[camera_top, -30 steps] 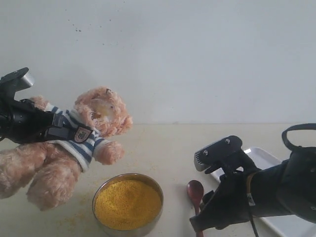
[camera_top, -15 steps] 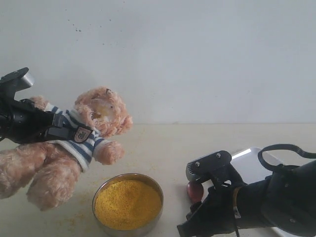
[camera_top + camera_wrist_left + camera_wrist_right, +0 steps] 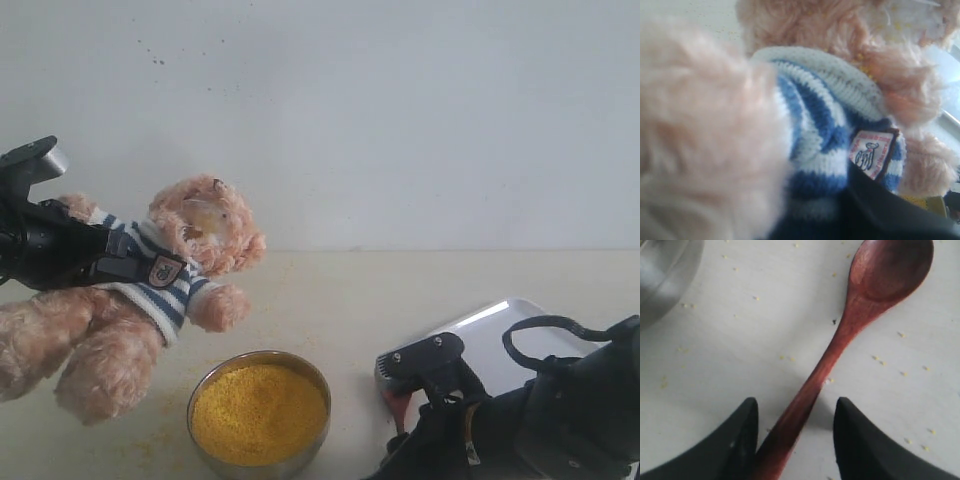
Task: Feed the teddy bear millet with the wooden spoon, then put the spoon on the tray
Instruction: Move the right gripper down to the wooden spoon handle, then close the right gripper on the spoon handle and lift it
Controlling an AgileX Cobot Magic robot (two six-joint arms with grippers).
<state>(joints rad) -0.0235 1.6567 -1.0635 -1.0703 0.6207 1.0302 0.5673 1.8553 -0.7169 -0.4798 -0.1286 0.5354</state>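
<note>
The wooden spoon (image 3: 840, 340) lies flat on the table (image 3: 730, 355), its handle between the spread-open fingers of the right gripper (image 3: 795, 415). Only the right wrist view shows this; in the exterior view the arm (image 3: 540, 430) hides most of the spoon. Just beside is the millet (image 3: 258, 412), with the tray (image 3: 500, 330) behind. Farther off, the left gripper (image 3: 110, 255) clamps the teddy bear (image 3: 205, 230), holding it aloft.

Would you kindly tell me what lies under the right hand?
The wooden spoon lies on the table between the open fingers of the right hand; its handle end is out of view.
</note>
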